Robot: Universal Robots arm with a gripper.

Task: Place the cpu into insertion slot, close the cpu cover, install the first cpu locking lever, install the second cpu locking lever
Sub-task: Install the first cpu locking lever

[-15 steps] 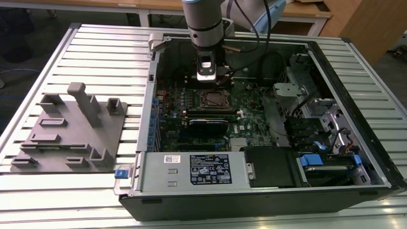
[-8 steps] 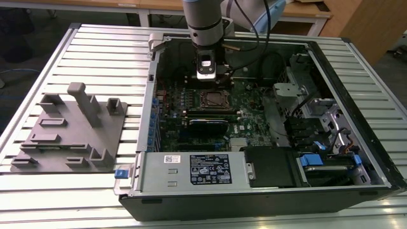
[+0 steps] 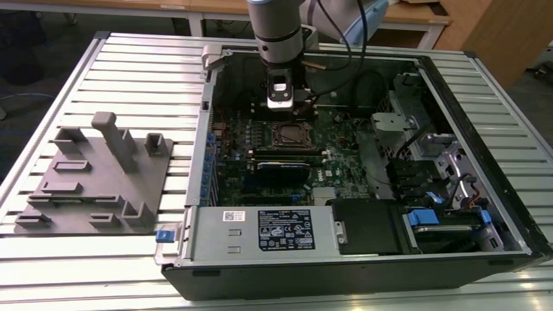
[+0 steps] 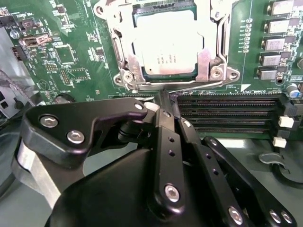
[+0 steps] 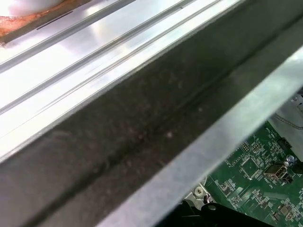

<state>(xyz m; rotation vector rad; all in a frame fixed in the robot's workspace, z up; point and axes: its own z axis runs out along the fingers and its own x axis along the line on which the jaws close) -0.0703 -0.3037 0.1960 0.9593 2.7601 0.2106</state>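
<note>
Gripper was pinched narrow, fingers drawn together with nothing visible between them. The tips sat low over the green board, right at the near edge of the socket assembly; contact with that edge was likely, but I couldn't confirm it. The cpu was already seated in the insertion slot, its silvery top showing through the window of the cpu cover, which looked to be lying flat over it. I couldn't tell whether either locking lever was latched. Key relation: the socket lay straight ahead of the fingertips, just beyond them, not off to either side. The chip was square, so no long axis mattered. The socket edge nearest the tips ran crosswise to the fingers and parallel to the black memory slots just beside the tips. In the exterior view the gripper hung inside the open computer case, over the socket's farther side and roughly in line with it between that view's left and right. There was only one arm, so reach wasn't in question.
</note>
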